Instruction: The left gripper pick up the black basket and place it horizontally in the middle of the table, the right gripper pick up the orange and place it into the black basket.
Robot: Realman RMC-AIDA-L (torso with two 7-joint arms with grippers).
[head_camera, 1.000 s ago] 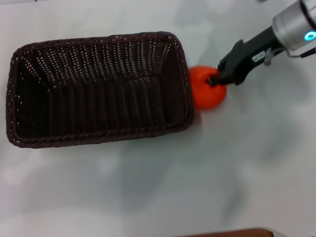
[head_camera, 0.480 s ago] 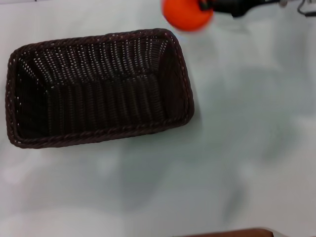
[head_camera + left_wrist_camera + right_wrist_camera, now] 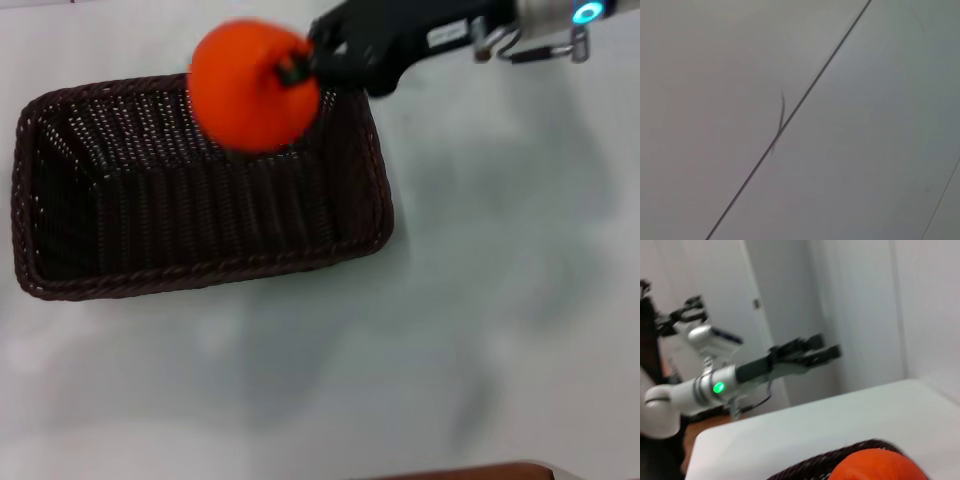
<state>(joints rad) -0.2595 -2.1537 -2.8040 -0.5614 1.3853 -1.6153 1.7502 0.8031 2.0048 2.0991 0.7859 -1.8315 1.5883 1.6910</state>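
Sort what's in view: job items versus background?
Job: orange, held by the right gripper above the black basket; table; left gripper, raised off to the side.
Background: wall and door behind the left arm.

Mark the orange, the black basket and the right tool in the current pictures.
orange (image 3: 252, 88): head view, middle of the fruit's skin.
black basket (image 3: 200, 268): head view, near braided rim.
right tool (image 3: 318, 62): head view, tip shut on the orange.

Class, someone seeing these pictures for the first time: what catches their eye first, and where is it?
The orange, held by the right gripper, hangs above the far rim of the black basket. The basket lies lengthwise on the white table. In the right wrist view the left gripper is raised off the table.
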